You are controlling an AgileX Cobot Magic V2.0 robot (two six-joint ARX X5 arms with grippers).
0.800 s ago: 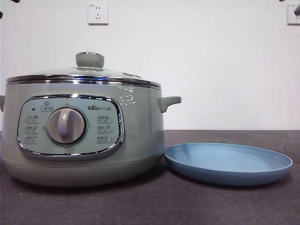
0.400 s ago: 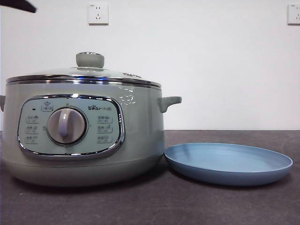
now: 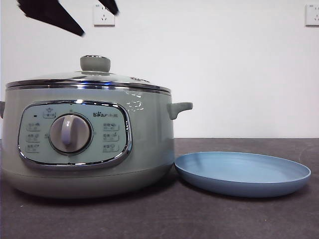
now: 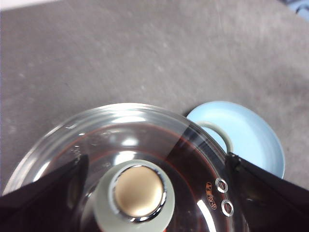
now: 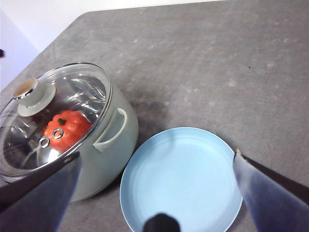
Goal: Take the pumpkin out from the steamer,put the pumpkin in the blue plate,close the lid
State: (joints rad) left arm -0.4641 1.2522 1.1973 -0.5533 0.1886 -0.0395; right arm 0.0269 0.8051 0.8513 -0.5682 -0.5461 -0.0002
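Under the lid [image 5: 53, 118], the pumpkin [image 5: 65, 129] shows only partly.

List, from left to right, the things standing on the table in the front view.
Steamer with its lid on → blue plate.

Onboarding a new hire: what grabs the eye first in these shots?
The big green steamer fills the near left of the table, its glass lid still on, and the orange pumpkin shows through the glass. The empty blue plate lies just to its right. The left gripper hangs open above the lid's knob.
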